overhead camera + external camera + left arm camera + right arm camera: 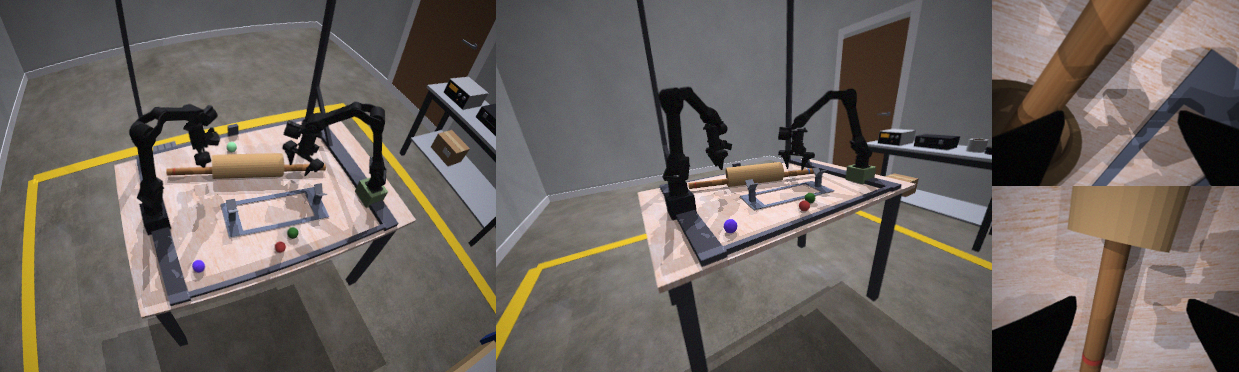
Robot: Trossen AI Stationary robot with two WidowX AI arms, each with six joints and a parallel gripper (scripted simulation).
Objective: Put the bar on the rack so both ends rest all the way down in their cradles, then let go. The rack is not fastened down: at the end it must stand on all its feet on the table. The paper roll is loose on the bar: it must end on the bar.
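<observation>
tbh still 2 do: bar [192,171] [708,184] [1087,50] [1110,281] on tabletop [210,240] [701,212], 11 o'clock of rack [232,226] [755,203] [1216,75], not lifted afaict. Roll [248,166] [755,173] [1129,215]'s on it. Left fingers [290,149] [787,159], right fingers [202,159] [717,159] both apart, w/ nothing.
</observation>
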